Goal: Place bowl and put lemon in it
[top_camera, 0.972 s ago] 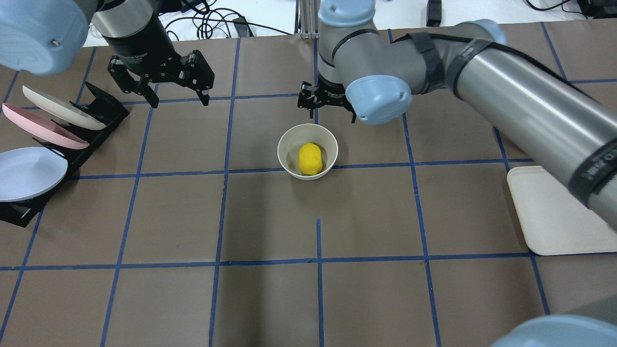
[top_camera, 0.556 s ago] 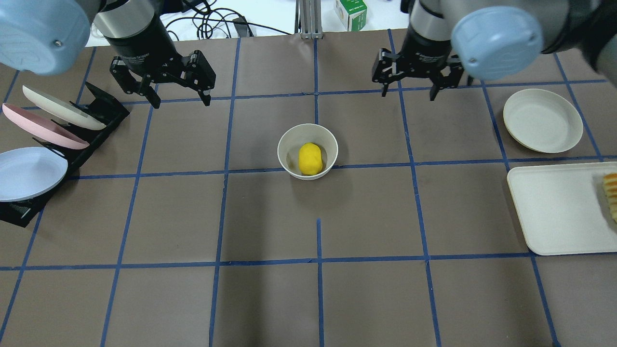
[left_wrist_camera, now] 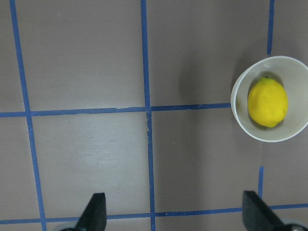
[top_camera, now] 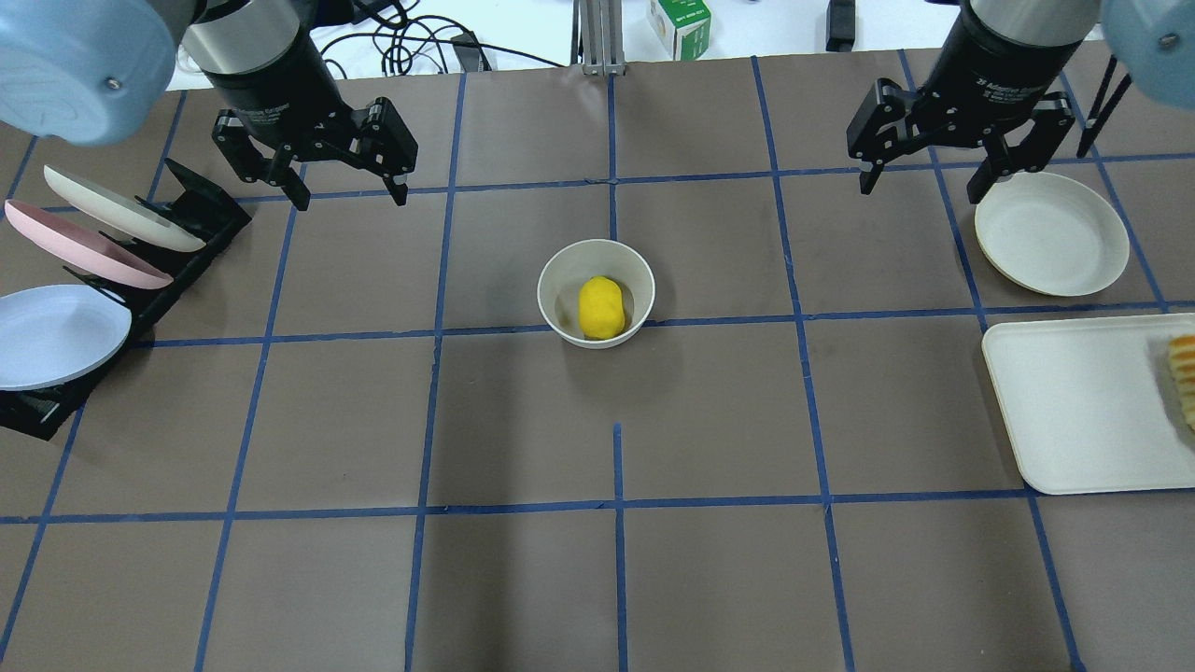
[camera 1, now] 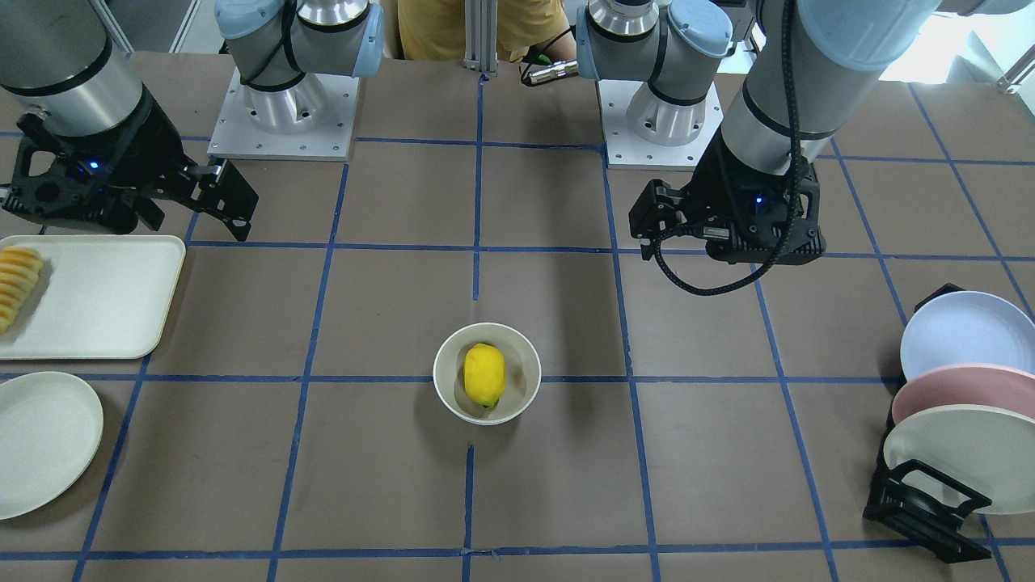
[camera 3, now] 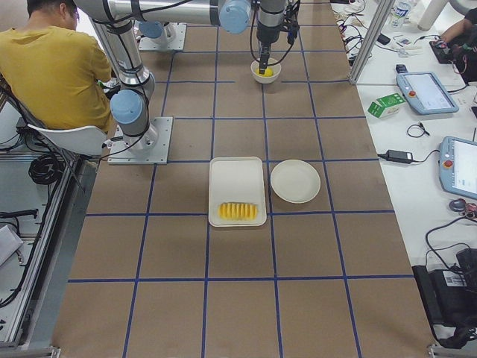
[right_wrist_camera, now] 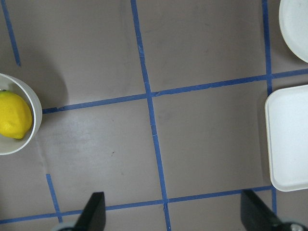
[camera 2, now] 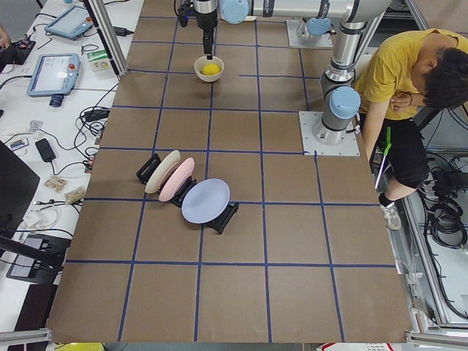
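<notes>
The off-white bowl (top_camera: pixel 596 293) stands upright at the table's middle with the yellow lemon (top_camera: pixel 600 307) lying inside it. Both also show in the front view, bowl (camera 1: pixel 487 384) and lemon (camera 1: pixel 483 375), in the left wrist view, bowl (left_wrist_camera: pixel 240 115) and lemon (left_wrist_camera: pixel 267 102), and at the right wrist view's left edge, the lemon (right_wrist_camera: pixel 14 115). My left gripper (top_camera: pixel 347 191) is open and empty, high above the table at the far left. My right gripper (top_camera: pixel 922 187) is open and empty at the far right, beside the flat plate.
A black rack (top_camera: pixel 112 280) with cream, pink and blue plates stands at the left. A flat off-white plate (top_camera: pixel 1051 233) and a white tray (top_camera: pixel 1083 411) with ribbed yellow-orange sliced food (top_camera: pixel 1184 373) lie at the right. A green carton (top_camera: pixel 680 23) sits beyond the far edge.
My right arm has swung from just behind the bowl to the far right, uncovering the flat plate and the tray. The left arm, the bowl and the lemon have not moved.
</notes>
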Action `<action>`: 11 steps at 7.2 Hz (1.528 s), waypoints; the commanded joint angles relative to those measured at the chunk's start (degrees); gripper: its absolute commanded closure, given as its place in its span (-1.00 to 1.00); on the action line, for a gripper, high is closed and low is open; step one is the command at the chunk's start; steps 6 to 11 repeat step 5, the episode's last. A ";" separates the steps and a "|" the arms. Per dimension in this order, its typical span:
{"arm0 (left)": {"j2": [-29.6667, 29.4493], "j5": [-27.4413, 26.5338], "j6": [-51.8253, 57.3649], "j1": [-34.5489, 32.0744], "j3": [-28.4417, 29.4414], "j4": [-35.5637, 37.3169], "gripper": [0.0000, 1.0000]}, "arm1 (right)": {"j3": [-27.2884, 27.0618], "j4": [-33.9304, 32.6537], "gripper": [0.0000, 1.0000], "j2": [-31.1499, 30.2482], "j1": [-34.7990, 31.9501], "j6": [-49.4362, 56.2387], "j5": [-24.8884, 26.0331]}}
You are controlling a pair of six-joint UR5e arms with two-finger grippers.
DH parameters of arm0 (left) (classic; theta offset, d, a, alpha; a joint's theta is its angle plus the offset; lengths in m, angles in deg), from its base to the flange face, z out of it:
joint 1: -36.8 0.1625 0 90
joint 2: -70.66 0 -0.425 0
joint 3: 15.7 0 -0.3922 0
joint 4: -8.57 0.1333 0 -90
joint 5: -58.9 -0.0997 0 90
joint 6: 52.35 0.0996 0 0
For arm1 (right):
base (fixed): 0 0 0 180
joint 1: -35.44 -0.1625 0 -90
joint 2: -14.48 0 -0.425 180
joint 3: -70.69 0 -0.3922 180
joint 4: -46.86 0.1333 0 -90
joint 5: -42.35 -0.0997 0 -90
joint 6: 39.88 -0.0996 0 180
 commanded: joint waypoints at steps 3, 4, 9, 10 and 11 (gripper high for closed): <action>0.14 -0.15 -0.11 -0.10 0.00 0.00 -1.00 | -4.30 -0.29 -1.00 -5.03 -2.51 0.27 0.34; 0.32 -0.15 -0.03 -0.10 0.00 0.00 -1.00 | -3.78 0.23 -1.00 -5.91 -2.52 0.62 0.34; 0.32 -0.06 -0.11 -0.10 0.00 0.00 -1.00 | -4.73 0.06 -1.00 -6.44 -2.60 0.88 0.42; 0.32 -0.06 -0.11 -0.10 0.00 0.00 -1.00 | -4.73 0.06 -1.00 -6.44 -2.60 0.88 0.42; 0.32 -0.06 -0.11 -0.10 0.00 0.00 -1.00 | -4.73 0.06 -1.00 -6.44 -2.60 0.88 0.42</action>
